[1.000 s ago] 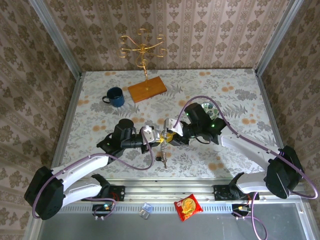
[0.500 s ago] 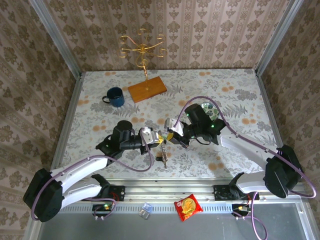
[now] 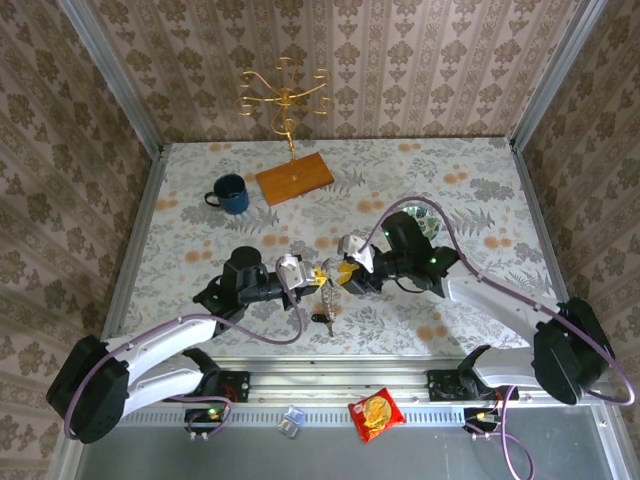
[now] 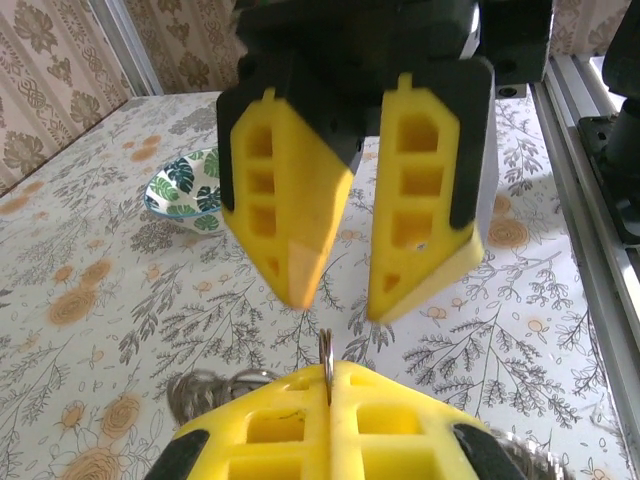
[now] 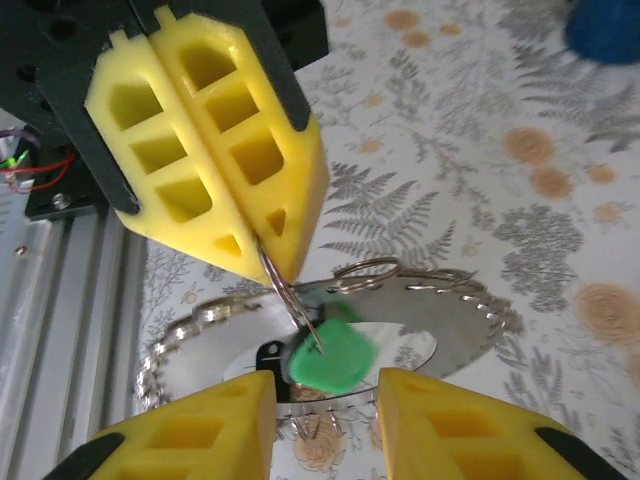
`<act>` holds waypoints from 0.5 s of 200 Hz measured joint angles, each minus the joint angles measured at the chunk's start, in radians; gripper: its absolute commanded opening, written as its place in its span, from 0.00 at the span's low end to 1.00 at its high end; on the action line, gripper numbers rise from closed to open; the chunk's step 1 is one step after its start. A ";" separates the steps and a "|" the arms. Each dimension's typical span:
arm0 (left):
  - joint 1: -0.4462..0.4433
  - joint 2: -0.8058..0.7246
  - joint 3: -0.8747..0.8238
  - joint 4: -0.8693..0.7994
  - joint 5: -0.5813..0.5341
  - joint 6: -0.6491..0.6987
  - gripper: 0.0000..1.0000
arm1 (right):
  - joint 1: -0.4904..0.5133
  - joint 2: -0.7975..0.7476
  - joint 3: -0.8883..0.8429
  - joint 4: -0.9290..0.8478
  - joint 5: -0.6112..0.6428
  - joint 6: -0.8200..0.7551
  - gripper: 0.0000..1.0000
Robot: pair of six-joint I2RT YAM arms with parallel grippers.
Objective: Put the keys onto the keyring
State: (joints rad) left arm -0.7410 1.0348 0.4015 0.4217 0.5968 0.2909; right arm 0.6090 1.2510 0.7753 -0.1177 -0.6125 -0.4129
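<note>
Your left end effector (image 5: 262, 250) clenches the keyring (image 5: 288, 295); the green key (image 5: 330, 360) hangs just beneath, blade unseen; right end effector (image 5: 325, 388) released.

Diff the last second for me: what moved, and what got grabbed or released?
The right gripper has opened, and its arm has hardly moved. What it let go of is the keyring. The left gripper stays shut on the keyring, with the green key dangling at its lower end. The mug hasn't moved.
</note>
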 measured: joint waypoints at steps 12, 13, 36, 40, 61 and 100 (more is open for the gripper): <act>0.000 0.000 -0.011 0.026 0.000 -0.018 0.00 | -0.003 -0.035 -0.033 0.035 0.012 -0.003 0.35; 0.000 0.000 -0.013 0.030 0.000 -0.020 0.00 | -0.003 -0.037 -0.035 0.037 0.013 -0.003 0.35; 0.000 0.000 -0.025 0.068 0.000 -0.053 0.00 | -0.003 -0.047 -0.043 0.070 0.012 -0.002 0.35; 0.000 0.000 -0.025 0.072 0.000 -0.056 0.00 | -0.002 -0.047 -0.043 0.072 0.008 -0.002 0.35; 0.000 0.000 -0.028 0.103 0.000 -0.075 0.00 | 0.003 -0.033 -0.043 0.084 -0.011 0.002 0.35; 0.000 0.000 -0.039 0.149 -0.004 -0.104 0.00 | 0.023 0.004 -0.043 0.113 -0.027 0.029 0.28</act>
State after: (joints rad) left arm -0.7410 1.0348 0.3630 0.5709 0.5930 0.1867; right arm 0.6323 1.2552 0.7319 -0.0044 -0.6395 -0.3843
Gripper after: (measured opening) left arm 0.049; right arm 0.291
